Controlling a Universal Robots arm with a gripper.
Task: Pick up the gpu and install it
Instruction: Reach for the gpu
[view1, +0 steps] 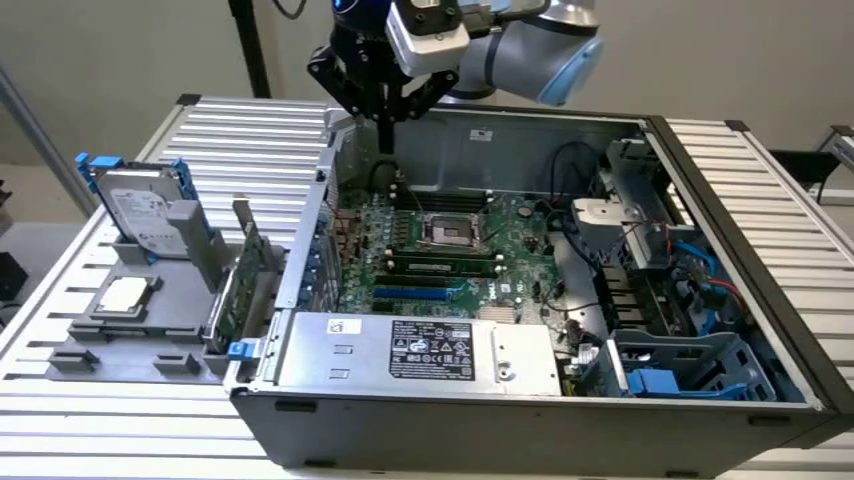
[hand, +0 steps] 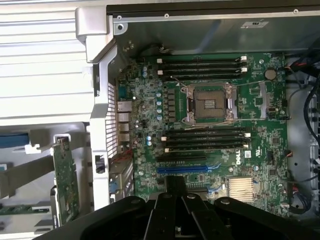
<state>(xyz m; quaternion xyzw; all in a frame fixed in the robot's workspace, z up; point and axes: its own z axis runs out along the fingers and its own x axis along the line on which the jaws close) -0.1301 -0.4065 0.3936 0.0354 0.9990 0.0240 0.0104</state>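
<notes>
The gpu (view1: 240, 288) stands on edge in a grey holder (view1: 134, 335) just outside the open computer case, on the exterior view's left. Its green board face and silver end bracket show. In the wrist view the gpu (hand: 65, 181) appears as a thin green card beside the case wall. My gripper (view1: 384, 138) hangs above the far corner of the case, well away from the card, with its fingers together and nothing between them. In the wrist view the gripper (hand: 175, 189) looks down on the motherboard (hand: 215, 125) and its blue slot (hand: 182, 169).
A silver hard drive (view1: 144, 212) with blue rails and a small square CPU chip (view1: 123, 295) sit in the same grey holder. Inside the case lie the power supply (view1: 420, 352), cables and a blue drive cage (view1: 667, 375). The case wall (view1: 310, 240) separates the holder from the motherboard (view1: 441, 245).
</notes>
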